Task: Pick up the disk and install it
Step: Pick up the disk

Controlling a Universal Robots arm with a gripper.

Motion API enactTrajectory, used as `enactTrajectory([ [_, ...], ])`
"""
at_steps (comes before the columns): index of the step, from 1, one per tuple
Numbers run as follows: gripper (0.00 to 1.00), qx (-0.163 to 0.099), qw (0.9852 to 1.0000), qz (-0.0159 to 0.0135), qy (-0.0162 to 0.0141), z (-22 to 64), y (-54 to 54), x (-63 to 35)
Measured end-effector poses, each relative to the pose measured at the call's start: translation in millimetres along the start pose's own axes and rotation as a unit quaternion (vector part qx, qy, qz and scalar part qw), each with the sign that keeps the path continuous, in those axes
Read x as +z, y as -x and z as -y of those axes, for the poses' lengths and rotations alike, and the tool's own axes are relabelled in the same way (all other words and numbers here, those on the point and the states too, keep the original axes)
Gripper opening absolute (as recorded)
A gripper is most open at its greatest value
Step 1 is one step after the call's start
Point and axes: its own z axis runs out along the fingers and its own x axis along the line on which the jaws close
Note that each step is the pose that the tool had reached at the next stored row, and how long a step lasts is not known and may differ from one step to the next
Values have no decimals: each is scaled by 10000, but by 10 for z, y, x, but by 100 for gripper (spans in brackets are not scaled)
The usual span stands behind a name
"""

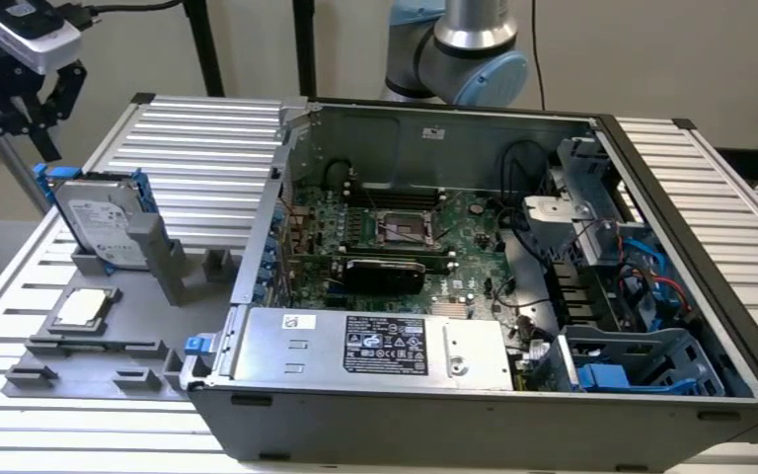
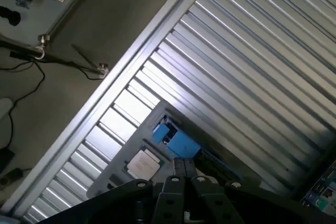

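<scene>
The black gripper (image 1: 27,117) hangs in the air at the far corner of the exterior view's left, above and slightly behind the disk, touching nothing. In the wrist view its jaws (image 2: 184,167) are pressed together tip to tip with only a thin seam between them, and they hold nothing. The disk (image 1: 100,222), a silver-grey rectangular hard drive with a white label clipped in a bright blue plastic carrier, stands upright on its edge in a grey plastic holder (image 1: 175,267) on the ribbed aluminium bench (image 1: 208,148). It is just beside the open side wall of the dark grey computer case (image 1: 485,405). From the wrist view the blue carrier (image 2: 178,141) lies right under the jaws. A small square silver chip (image 1: 83,308) (image 2: 143,163) lies flat on the same grey holder, near the disk but apart from it. Open air surrounds the disk's top edge. To the exterior view's left of it is bare bench, and to the exterior view's right a grey post of the holder stands close against it. Inside the case, a large silver box with a black label (image 1: 379,346) lies along the near wall, beside a grey-blue cage (image 1: 643,360) in the near corner on the exterior view's right.
</scene>
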Motion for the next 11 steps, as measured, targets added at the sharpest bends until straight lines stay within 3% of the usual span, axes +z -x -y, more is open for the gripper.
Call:
enactTrajectory([
  [5,0,-457,9990,-22,0,0,0,2],
  [11,0,-997,9950,-43,-5,0,0,7],
])
